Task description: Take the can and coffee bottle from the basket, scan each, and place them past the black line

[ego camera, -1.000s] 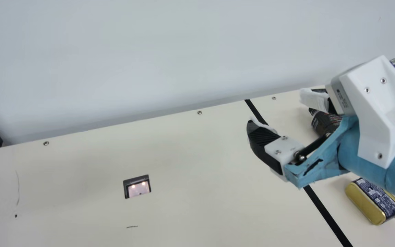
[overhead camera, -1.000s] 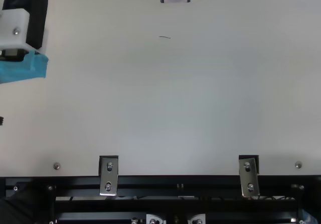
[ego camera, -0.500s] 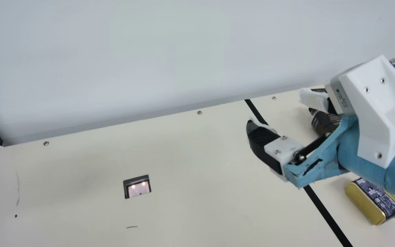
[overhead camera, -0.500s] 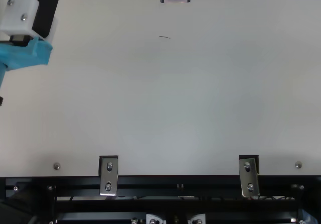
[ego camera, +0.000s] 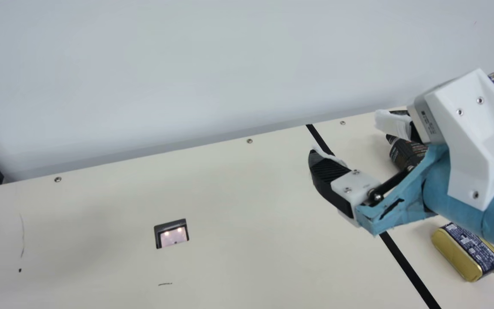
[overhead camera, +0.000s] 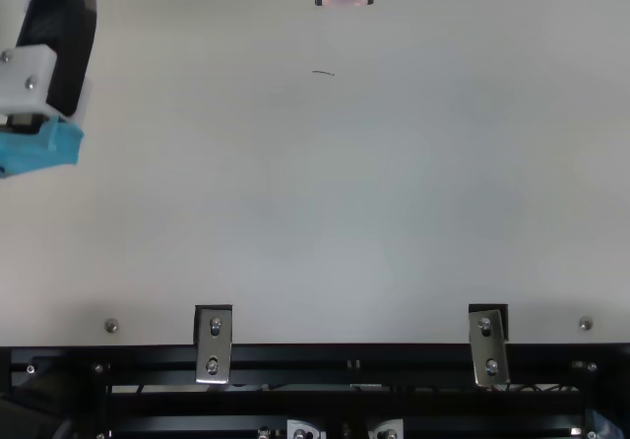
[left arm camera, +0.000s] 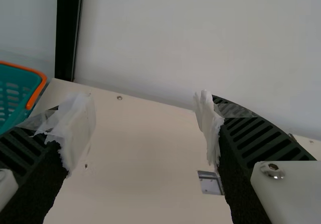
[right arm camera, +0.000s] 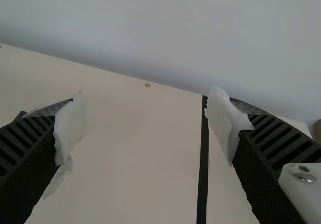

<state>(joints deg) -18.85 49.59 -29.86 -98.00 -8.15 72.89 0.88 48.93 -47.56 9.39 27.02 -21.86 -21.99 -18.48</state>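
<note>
Past the black line (ego camera: 408, 265), the can (ego camera: 457, 256) is seen nearest. At the left, the left gripper (overhead camera: 57, 55) is held wide and empty; the right gripper (ego camera: 347, 139) is likewise spread, the bottle (ego camera: 405, 152) partly hidden behind it, also past the line.

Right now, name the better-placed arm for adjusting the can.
Likely right: the right end effector hovers by the black line, near the can; the left end effector is nearer the basket.
</note>
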